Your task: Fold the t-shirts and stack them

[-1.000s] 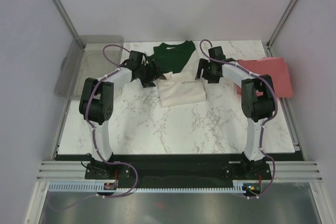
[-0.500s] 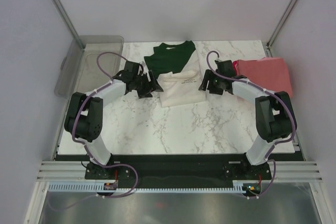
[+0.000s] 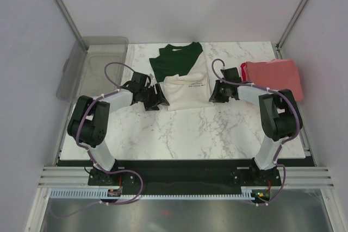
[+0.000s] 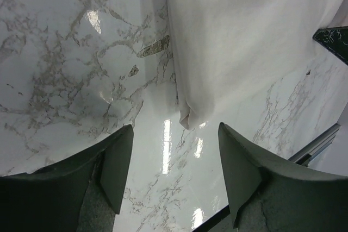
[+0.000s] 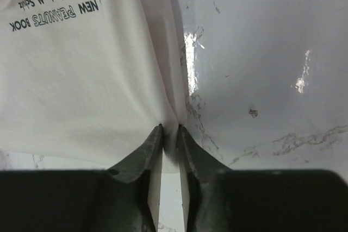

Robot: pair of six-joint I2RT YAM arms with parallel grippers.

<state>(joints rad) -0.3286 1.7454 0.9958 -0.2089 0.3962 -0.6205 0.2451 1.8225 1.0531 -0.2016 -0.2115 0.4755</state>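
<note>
1. The right gripper (image 5: 170, 130) has its fingers drawn almost together, pinching the edge of the cream shirt (image 5: 81, 80).
2. The left gripper (image 4: 175, 134) has its fingers spread wide with nothing between them; a corner of the cream cloth lies just ahead on the table (image 4: 65, 69).
3. The cream shirt lies mid-table between the two grippers, its pale lower part doubled into a rough rectangle and its dark green part behind. Upside-down black lettering reads "NEW PEANUTS BOOK".
4. The coral shirt (image 3: 274, 77) lies folded at the table's right edge, apart from the cream one.
5. A grey bin (image 3: 89, 66) sits off the left edge.
</note>
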